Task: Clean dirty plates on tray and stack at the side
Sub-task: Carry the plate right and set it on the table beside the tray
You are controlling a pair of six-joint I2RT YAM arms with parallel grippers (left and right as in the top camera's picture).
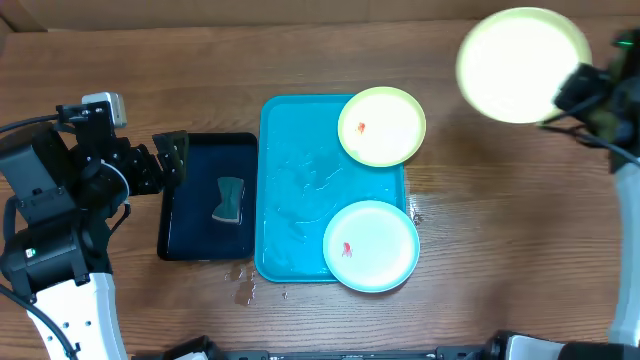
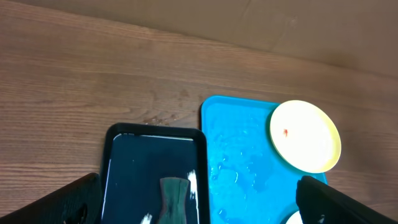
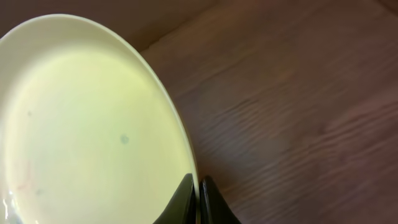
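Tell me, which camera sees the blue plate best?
Overhead: the whole blue plate shows, red smear included. Left wrist catches only a sliver at the bottom edge; right wrist misses it.

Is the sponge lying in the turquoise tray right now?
No, the sponge lies in the black tray, which sits beside the turquoise tray.

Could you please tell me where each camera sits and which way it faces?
Overhead: above the table, looking straight down; both arms show, left gripper open, right gripper gripping the held plate.
Left wrist: behind its own fingers, looking across the black tray and turquoise tray.
Right wrist: looking along its closed fingers at the held plate's rim, wood beyond.
Shared: overhead and left wrist both show the smeared green plate.
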